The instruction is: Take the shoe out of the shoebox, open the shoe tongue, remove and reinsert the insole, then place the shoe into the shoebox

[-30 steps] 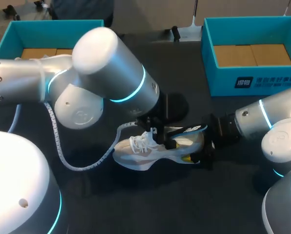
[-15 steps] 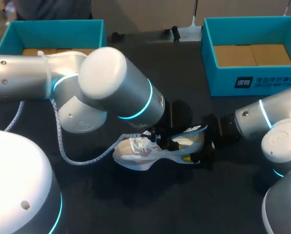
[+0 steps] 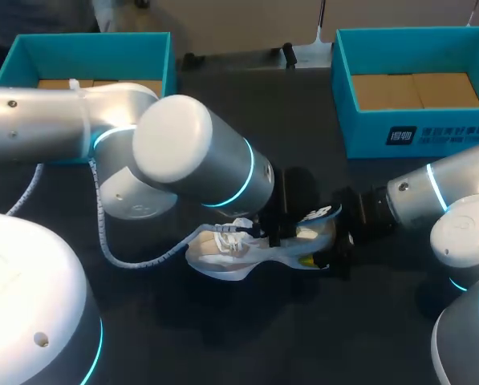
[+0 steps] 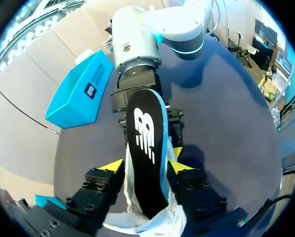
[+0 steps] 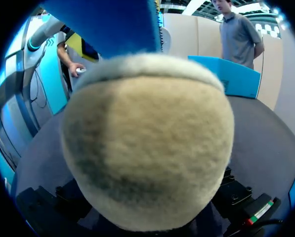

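Since a second ago my left arm has sunk lower over the shoe (image 3: 247, 253), which sits on the table (image 3: 303, 337) well apart from the left shoebox (image 3: 87, 56) and right shoebox (image 3: 432, 132), both cardboard-lined; left gripper (image 4: 146, 167) is closing around the insole (image 4: 146, 123) standing in the shoe; right gripper (image 3: 335, 250) at the heel, grip I cannot tell.

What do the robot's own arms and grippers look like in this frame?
Both the left arm and right arm are thick, rounded silver-grey tubes with glowing cyan rings at the joints. A white coiled cable runs along the left one. The left gripper and right gripper are blocky black and yellow-tipped.
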